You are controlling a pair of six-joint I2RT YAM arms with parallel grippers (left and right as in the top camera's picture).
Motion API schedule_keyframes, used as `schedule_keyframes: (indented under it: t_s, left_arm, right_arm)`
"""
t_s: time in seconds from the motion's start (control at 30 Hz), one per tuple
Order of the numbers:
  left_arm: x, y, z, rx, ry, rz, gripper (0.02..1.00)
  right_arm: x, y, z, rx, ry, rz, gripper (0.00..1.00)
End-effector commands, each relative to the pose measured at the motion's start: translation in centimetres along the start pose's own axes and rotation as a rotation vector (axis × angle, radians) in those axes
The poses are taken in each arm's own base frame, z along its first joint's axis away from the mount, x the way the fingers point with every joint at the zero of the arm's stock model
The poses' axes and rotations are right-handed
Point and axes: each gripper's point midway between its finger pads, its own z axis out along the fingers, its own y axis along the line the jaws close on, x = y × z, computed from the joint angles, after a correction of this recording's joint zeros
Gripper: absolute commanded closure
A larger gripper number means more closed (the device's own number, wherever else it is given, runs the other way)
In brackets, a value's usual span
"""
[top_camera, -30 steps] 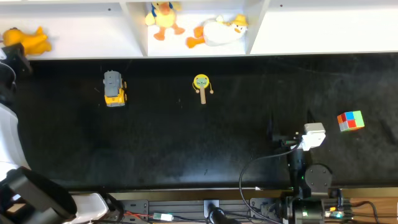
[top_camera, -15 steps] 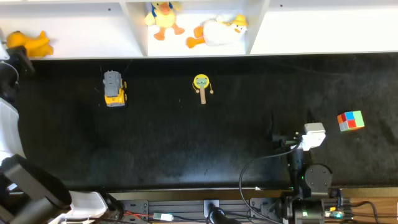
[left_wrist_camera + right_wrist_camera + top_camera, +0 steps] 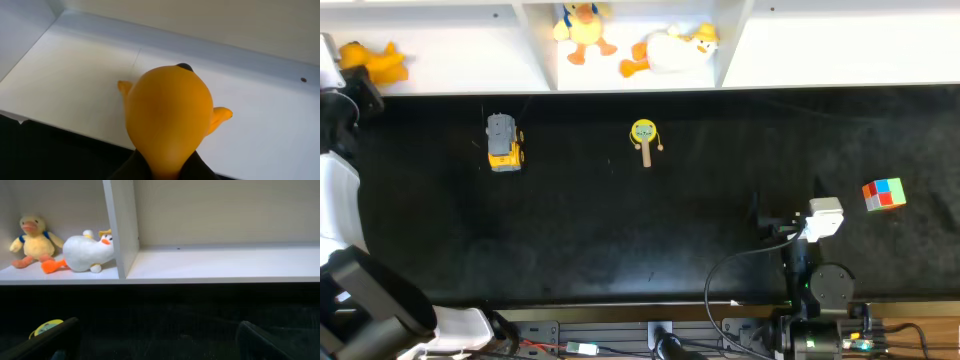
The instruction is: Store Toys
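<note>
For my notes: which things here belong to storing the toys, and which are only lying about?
Job: orange duck, toy truck, rattle, colour cube, yellow duck plush, white goose plush, shelf.
Lying about: cables by the arm bases.

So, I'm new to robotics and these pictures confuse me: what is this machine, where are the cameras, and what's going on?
These are two robot arms, each ending in a two-finger gripper. One picture looks down from above on a black table with a white shelf along its far side; the other two come from cameras on the arms' wrists. On the table lie a toy truck, a round toy on a stick and a coloured cube. The middle shelf compartment holds a yellow duck and a white goose. The left gripper is shut on an orange duck at the left compartment. The right gripper is open and empty, low over the table, facing the shelf.
</note>
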Motion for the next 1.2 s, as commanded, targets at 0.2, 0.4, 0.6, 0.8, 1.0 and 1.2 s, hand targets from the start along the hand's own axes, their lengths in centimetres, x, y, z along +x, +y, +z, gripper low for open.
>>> schedule_keyframes:
  t_s: [0.2,0.4,0.6,0.8,1.0,1.2]
  left_arm:
    - [-0.5,0.6,0.8,-0.022,-0.002,-0.015,0.932]
    - [0.1,0.6,1.5,-0.018,0.013,-0.018,0.936]
    - [0.1,-0.4,2.2,-0.003,0.009,-0.004,0.936]
    - [-1.1,-1.1,2.6,-0.002,-0.018,0.017,0.934]
    - [-1.4,-1.2,3.2,0.0,-0.021,0.02,0.928]
    - [-0.2,-1.0,4.3,0.002,0.01,0.012,0.925]
  right_arm:
    - [0.4,0.0,0.0,-0.001,0.003,-0.003,0.005]
    - [0.4,0.0,0.0,-0.001,0.003,-0.003,0.005]
    - [0.4,0.0,0.0,-0.001,0.003,-0.003,0.007]
    - [0.4,0.0,0.0,-0.001,0.003,-0.003,0.005]
    - [0.4,0.0,0.0,-0.001,0.003,-0.003,0.005]
    - [0.4,0.0,0.0,-0.001,0.003,-0.003,0.005]
